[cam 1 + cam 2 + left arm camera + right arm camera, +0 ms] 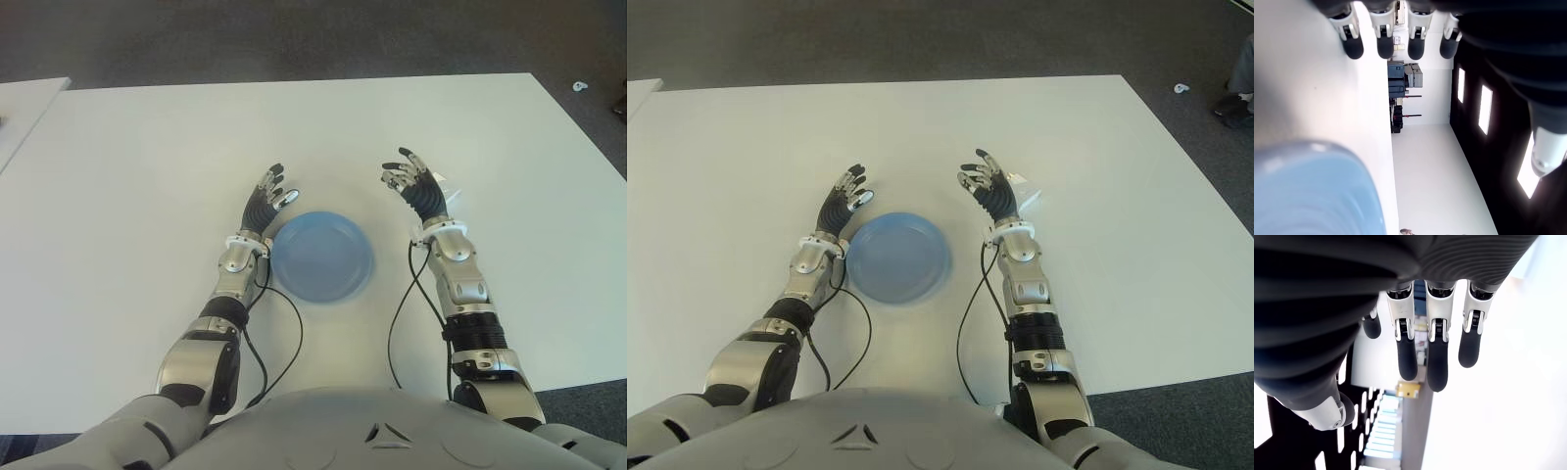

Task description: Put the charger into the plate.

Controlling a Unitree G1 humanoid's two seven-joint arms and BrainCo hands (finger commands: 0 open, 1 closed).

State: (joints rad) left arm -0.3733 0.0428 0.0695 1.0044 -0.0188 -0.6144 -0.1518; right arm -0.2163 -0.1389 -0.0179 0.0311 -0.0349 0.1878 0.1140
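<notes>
A round blue plate [321, 257] lies on the white table [147, 176] right in front of me. Just left of its rim is my left hand [270, 195], fingers spread and holding nothing; the left wrist view shows the plate [1312, 191] close under those fingers [1385, 46]. My right hand [409, 182] hovers to the right of the plate, palm turned inward, fingers [1437, 362] open and empty. The white charger [1024, 189] peeks out on the table just behind and to the right of that hand, mostly hidden by it.
Black cables [400, 318] hang from both wrists over the near table. A second white table's corner [24, 103] shows at the far left. Dark carpet [294, 39] lies beyond the far edge, with a small light object [580, 86] on it.
</notes>
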